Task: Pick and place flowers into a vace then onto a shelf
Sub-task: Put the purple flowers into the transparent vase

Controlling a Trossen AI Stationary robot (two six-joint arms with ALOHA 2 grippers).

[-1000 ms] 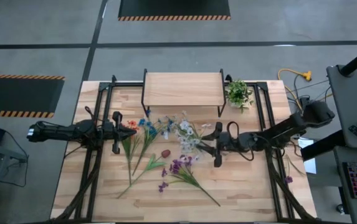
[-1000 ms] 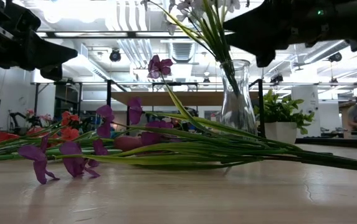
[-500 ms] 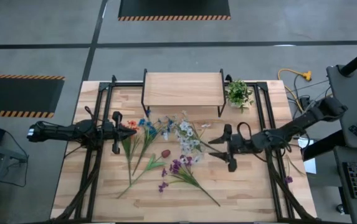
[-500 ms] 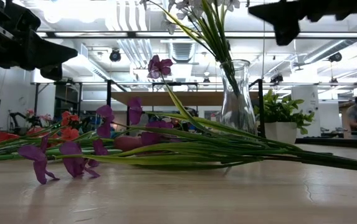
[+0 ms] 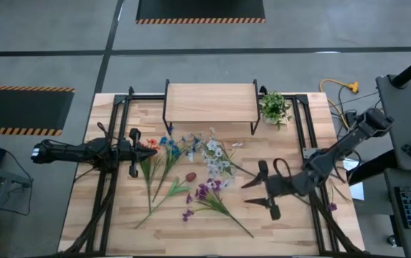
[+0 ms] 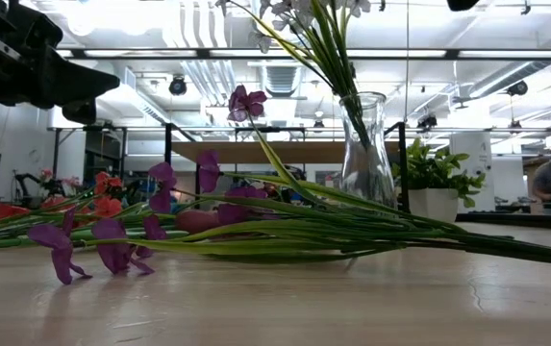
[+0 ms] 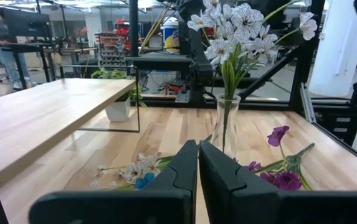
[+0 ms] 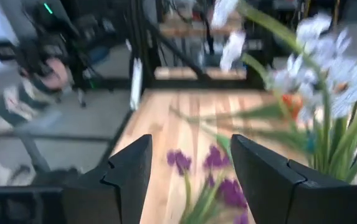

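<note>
The clear glass vase (image 6: 366,144) stands upright on the tabletop with white flowers (image 7: 234,28) in it, their stems in its mouth. From above only that bunch (image 5: 216,160) shows. Purple flowers (image 5: 206,193) lie flat nearby, as do blue (image 5: 169,143) and orange-red ones (image 5: 150,143). My right gripper (image 5: 247,192) is open, up in the air to the near right of the vase, holding nothing. My left gripper (image 5: 144,152) waits shut over the orange-red flowers. The shelf (image 5: 211,102) stands at the far edge on its black legs.
A small potted plant (image 5: 275,107) stands right of the shelf. A reddish blossom (image 5: 191,176) lies between the stems. Black frame rails (image 5: 105,186) run along both table sides. Bare wood shows along the near edge (image 5: 212,240).
My right gripper has drawn back from the vase's flowers toward the near right of the table and risen, leaving the low view; it stays open. The vase and its white flowers stand unmoved. The left arm has kept still.
</note>
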